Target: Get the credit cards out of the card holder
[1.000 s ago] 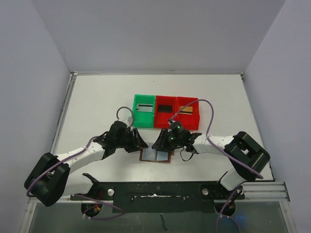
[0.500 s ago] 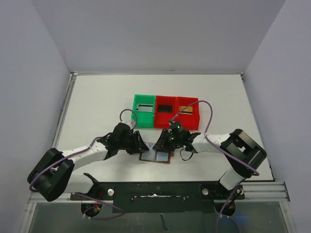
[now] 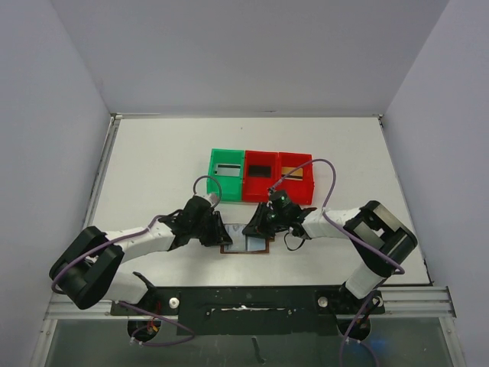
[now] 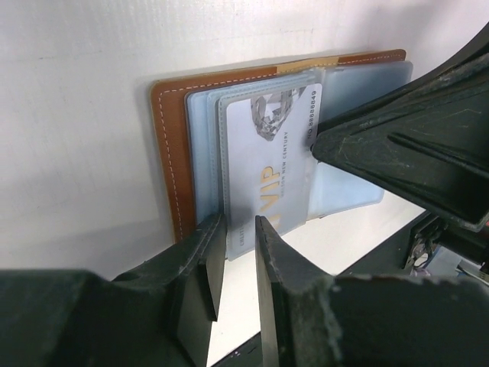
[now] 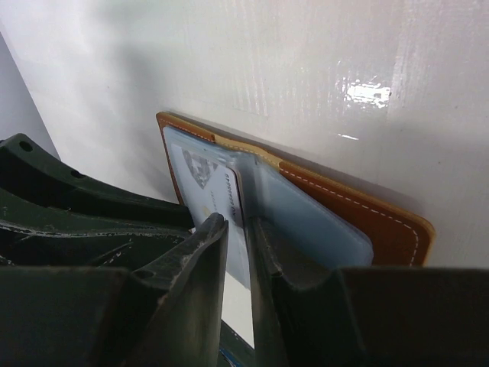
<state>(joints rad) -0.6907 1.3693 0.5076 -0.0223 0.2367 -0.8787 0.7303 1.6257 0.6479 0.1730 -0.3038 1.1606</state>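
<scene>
Between left jaws, credit card (image 4: pixel 275 176) edge

Card holder (image 4: pixel 170 145): brown leather, pale stitching, blue-grey pockets. Credit card (image 4: pixel 271 153): silver-grey, gold VIP lettering, diamond print. Green bin (image 3: pixel 226 192) far left, red bins (image 3: pixel 260 193) right. Table (image 3: pixel 153 168) white.

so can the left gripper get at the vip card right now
Probably yes: the left gripper straddles the near edge of the VIP card, nothing between them. The right gripper sits farther along the card holder, clear of that edge.
</scene>
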